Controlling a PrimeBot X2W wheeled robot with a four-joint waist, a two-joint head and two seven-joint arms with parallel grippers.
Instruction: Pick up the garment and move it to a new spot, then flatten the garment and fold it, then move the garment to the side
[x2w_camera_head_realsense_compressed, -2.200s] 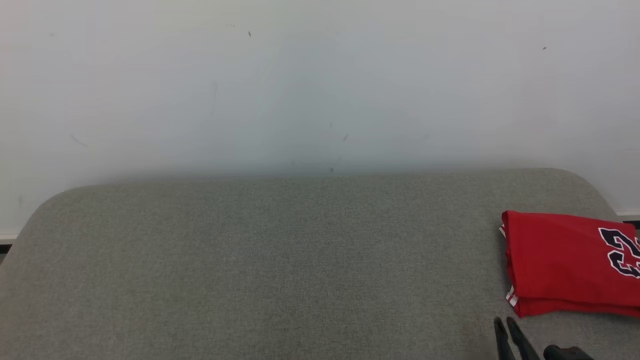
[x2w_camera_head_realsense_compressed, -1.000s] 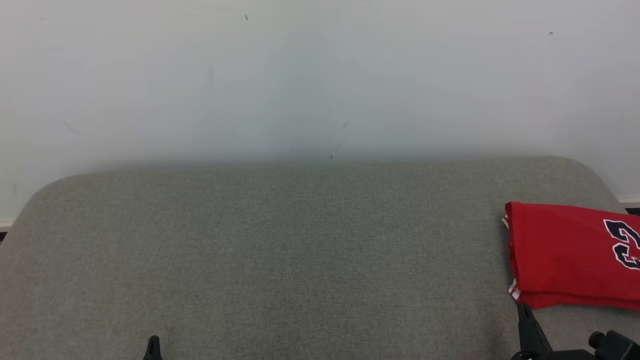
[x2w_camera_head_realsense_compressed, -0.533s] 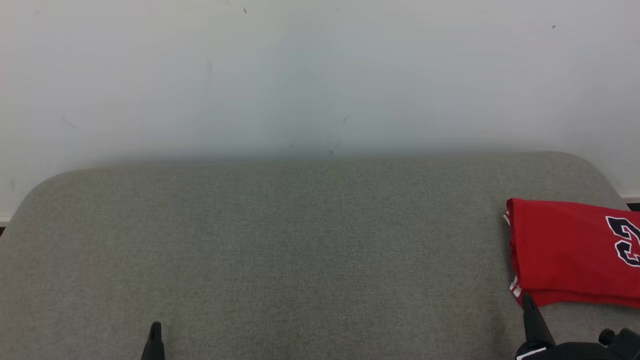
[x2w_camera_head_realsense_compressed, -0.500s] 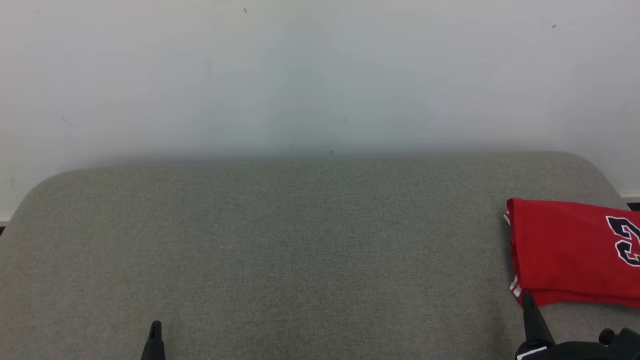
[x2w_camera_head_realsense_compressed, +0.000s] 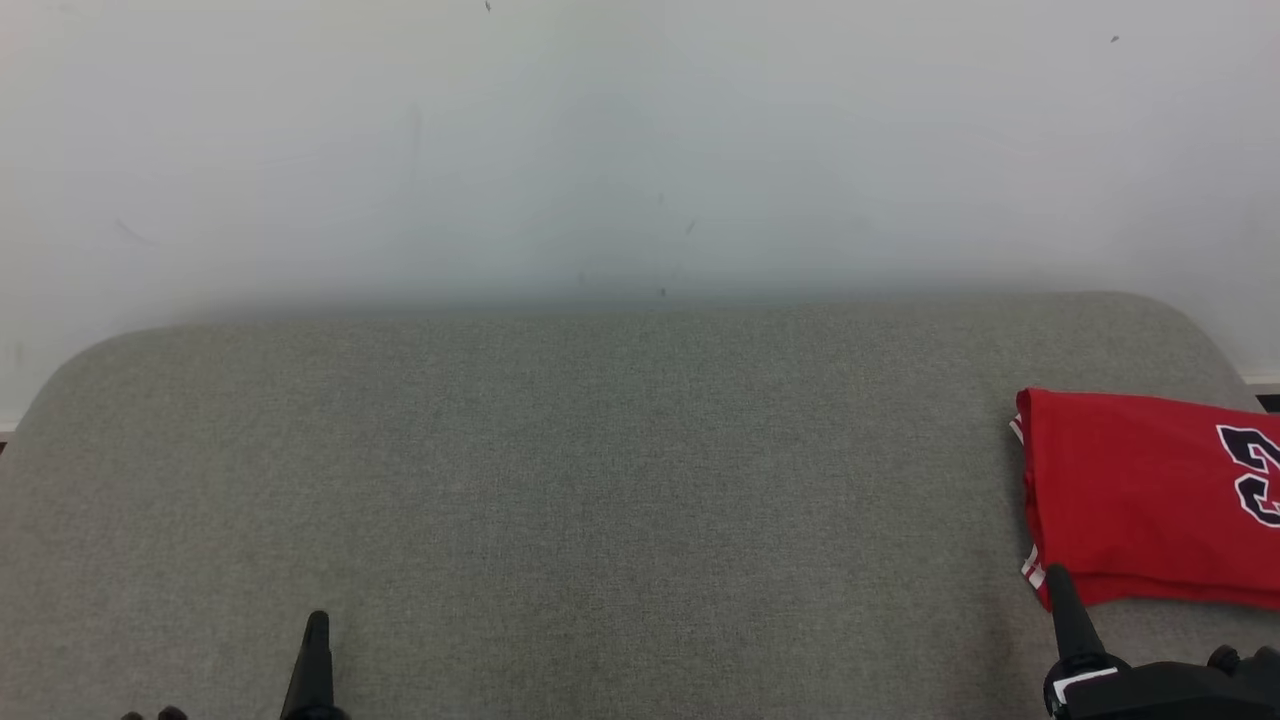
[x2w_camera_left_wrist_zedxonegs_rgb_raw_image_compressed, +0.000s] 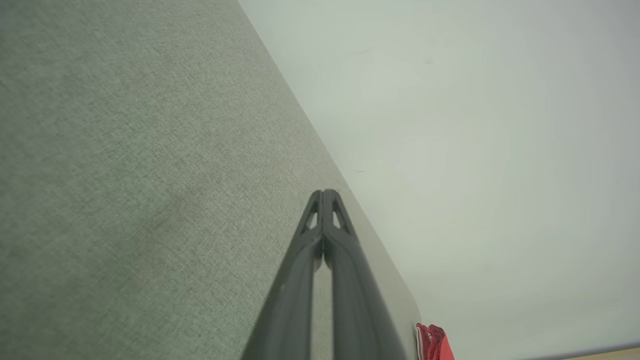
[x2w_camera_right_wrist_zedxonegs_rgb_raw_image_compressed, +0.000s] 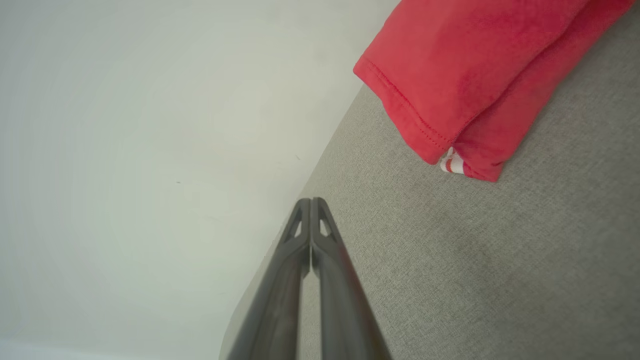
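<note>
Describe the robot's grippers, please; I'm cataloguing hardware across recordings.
The left gripper has two long, slim, dark grey fingers tapering to pointed tips, each with a small triangular cut-out near the tip. The right gripper looks the same; its black base carries a small white patch.

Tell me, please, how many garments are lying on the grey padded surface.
1. A folded red garment lies at the right end of the padded surface. The head view's right border cuts it off, so anything beyond that border is hidden.
</note>
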